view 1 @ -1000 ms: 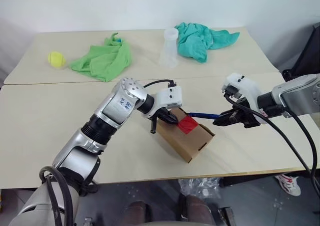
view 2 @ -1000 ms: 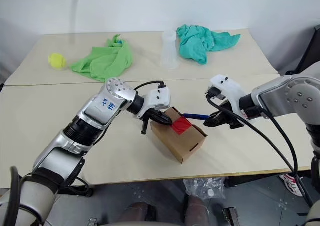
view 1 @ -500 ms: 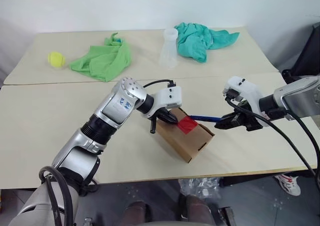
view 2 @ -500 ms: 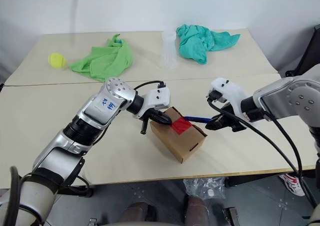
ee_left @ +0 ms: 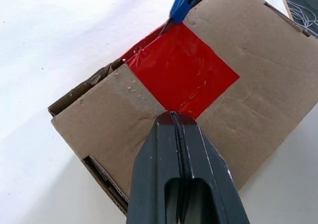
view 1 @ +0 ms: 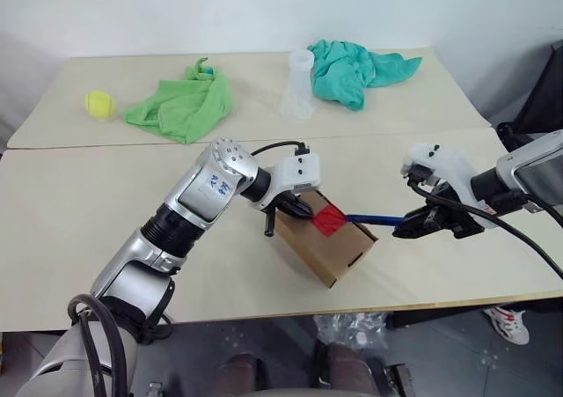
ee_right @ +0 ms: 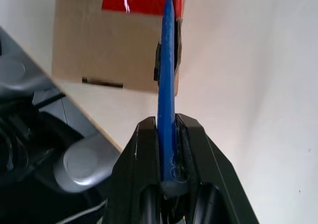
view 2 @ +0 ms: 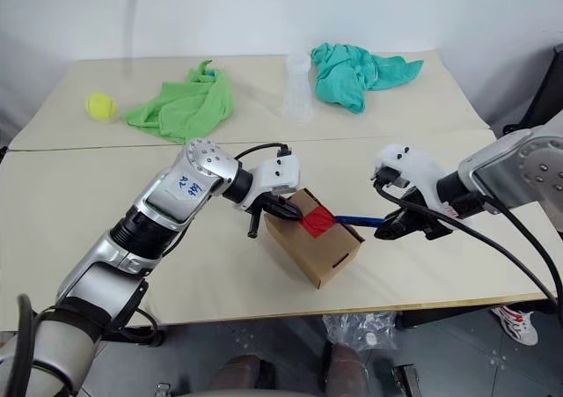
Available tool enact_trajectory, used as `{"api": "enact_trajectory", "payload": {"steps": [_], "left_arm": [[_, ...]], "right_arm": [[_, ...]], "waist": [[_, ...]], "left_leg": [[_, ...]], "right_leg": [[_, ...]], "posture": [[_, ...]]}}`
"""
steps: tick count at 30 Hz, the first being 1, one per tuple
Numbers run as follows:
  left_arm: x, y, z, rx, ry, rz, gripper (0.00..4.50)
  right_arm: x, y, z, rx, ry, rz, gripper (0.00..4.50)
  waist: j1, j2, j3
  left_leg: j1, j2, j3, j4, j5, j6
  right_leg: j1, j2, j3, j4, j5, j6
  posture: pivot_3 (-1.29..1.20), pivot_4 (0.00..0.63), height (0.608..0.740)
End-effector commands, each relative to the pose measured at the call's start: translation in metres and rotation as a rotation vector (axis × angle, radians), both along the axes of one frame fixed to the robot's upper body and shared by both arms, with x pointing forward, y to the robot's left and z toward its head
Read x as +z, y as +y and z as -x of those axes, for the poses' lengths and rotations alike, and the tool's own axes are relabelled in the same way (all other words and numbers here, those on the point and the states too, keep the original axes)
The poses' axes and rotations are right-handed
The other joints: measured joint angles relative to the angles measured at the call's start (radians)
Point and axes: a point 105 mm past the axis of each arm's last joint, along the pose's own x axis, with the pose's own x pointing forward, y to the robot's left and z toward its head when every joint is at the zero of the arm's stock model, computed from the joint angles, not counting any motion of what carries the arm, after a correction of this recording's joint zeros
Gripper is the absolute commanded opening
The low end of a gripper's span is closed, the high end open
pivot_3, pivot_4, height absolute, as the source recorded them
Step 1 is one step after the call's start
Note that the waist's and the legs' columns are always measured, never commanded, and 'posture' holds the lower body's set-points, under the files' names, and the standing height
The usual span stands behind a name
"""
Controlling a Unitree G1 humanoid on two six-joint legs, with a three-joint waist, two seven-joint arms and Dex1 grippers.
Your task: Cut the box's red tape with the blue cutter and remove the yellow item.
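The brown cardboard box (view 1: 334,243) sits near the table's front edge, with the red tape (ee_left: 181,70) square across its top seam. My left gripper (ee_left: 173,115) is shut, and its tips press on the box top at the tape's edge. To the right of the box, my right gripper (view 1: 415,228) is shut on the blue cutter (view 1: 374,219). The cutter (ee_right: 166,80) points at the box, its tip at the tape's right edge. The yellow item is in plain view.
At the back of the table lie a tennis ball (view 1: 99,104), a green cloth (view 1: 180,106), a clear plastic cup (view 1: 297,84) and a teal cloth (view 1: 356,67). The table's front edge (view 1: 413,307) runs just in front of the box.
My right gripper has drawn back to the right and toward the front edge, pulling the cutter's tip along the tape to its right edge. Left gripper and box have stayed put.
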Motion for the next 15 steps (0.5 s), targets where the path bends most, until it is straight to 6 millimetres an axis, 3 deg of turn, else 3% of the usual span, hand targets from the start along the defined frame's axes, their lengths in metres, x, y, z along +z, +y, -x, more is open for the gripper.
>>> {"api": "enact_trajectory", "payload": {"steps": [1,10,15], "left_arm": [[-0.05,0.027,-0.001,0.12,0.135,-0.14,0.0],[-0.051,0.026,-0.006,0.13,0.131,-0.137,0.0],[-0.052,0.019,-0.011,0.12,0.122,-0.129,0.0]], "right_arm": [[-0.004,0.004,0.014,0.051,0.076,0.004,0.16],[0.0,-0.007,0.024,0.029,0.089,0.022,0.16],[0.018,-0.016,0.031,-0.001,0.023,0.009,0.16]], "waist": [[0.0,0.0,0.0],[0.001,0.0,0.0],[0.01,0.001,0.0]], "left_leg": [[0.0,0.0,0.0,0.0,0.0,0.0],[0.0,0.0,0.0,0.0,0.0,0.0],[0.0,0.001,0.0,0.001,0.0,-0.001]], "right_leg": [[0.0,0.0,0.0,0.0,0.0,0.0],[0.0,0.0,0.0,-0.001,0.0,-0.001],[0.0,-0.001,0.002,0.0,-0.001,-0.001]], "posture": [[0.0,0.15,0.74],[0.0,0.15,0.74],[0.0,0.15,0.74]]}}
